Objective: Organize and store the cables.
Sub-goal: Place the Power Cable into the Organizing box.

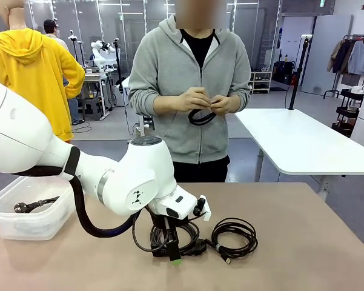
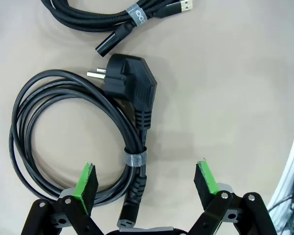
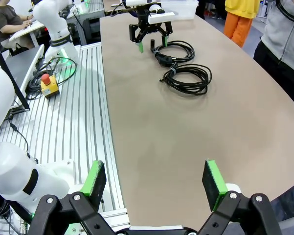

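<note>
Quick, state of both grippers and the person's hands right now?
Left gripper: open, astride a coiled cable, not gripping.
Right gripper: open, empty.
Person's hands: holding a second cable.

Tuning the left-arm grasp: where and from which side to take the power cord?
I'd grip the power cord at its grey tape band, straight down, jaws across the bundle. The coil lies flat on the table and the band gathers its loops; the plug is bulky. The open left gripper is over it.

Bare tabletop (image 1: 303, 212) lies open at the frame's right, while cable coils (image 1: 253, 237) and the left arm (image 1: 127, 182) crowd lower centre and a plastic bin (image 1: 30, 227) blocks lower left.
</note>
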You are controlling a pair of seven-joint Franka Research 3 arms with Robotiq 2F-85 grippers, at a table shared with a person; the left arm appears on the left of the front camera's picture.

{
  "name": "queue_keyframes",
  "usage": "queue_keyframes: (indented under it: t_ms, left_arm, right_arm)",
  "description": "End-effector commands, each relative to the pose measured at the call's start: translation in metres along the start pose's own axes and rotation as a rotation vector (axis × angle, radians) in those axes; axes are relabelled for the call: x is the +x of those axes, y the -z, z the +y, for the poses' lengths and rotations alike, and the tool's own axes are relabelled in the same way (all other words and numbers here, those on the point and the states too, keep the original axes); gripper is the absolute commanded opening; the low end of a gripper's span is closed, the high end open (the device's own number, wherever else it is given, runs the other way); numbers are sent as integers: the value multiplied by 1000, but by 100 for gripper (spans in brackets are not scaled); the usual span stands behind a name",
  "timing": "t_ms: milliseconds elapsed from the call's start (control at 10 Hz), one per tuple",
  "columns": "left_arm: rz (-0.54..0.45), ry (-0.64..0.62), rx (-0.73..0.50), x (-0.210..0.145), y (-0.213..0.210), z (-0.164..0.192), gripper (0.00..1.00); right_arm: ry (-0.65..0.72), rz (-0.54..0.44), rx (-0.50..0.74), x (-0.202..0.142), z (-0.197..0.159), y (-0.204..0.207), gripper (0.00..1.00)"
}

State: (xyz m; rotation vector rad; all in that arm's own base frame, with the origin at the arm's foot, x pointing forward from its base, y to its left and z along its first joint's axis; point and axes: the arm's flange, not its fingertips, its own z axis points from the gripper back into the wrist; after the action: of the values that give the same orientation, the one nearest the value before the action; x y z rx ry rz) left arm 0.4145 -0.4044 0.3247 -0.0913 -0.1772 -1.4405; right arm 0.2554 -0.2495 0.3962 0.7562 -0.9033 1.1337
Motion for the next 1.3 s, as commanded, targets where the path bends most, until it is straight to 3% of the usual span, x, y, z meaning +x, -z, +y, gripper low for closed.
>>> queue_keyframes:
  t_ms: [0, 300, 400, 500, 600, 700, 900, 1000, 1100, 1200]
  left_arm:
    - [-20, -11, -41, 0, 3, 4, 100]
    - [-47, -22, -59, 1, 7, 6, 95]
    - [-34, -23, -51, 0, 8, 7, 87]
    - [-35, -31, -50, -1, 8, 7, 40]
    - [-29, -35, -48, -2, 8, 8, 29]
    - [-28, -33, -54, -2, 9, 7, 0]
    - [-33, -29, -64, -1, 11, 5, 0]
    - [-54, -23, -70, -1, 11, 6, 8]
    - [-58, -41, -72, -2, 11, 8, 0]
    - [-58, -43, -70, -2, 9, 9, 0]
  right_arm:
    - [-4, -6, -14, 4, 2, 3, 100]
    - [-4, -6, -14, 4, 2, 3, 100]
    - [-4, -6, -14, 4, 2, 3, 100]
    - [-4, -6, -14, 4, 2, 3, 100]
    - [-4, -6, -14, 4, 2, 3, 100]
    - [-4, -6, -14, 4, 2, 3, 100]
    - [-4, -6, -14, 4, 2, 3, 100]
    - [-4, -6, -14, 4, 2, 3, 100]
    - [-4, -6, -14, 4, 2, 3, 100]
    - [-4, -6, -14, 4, 2, 3, 100]
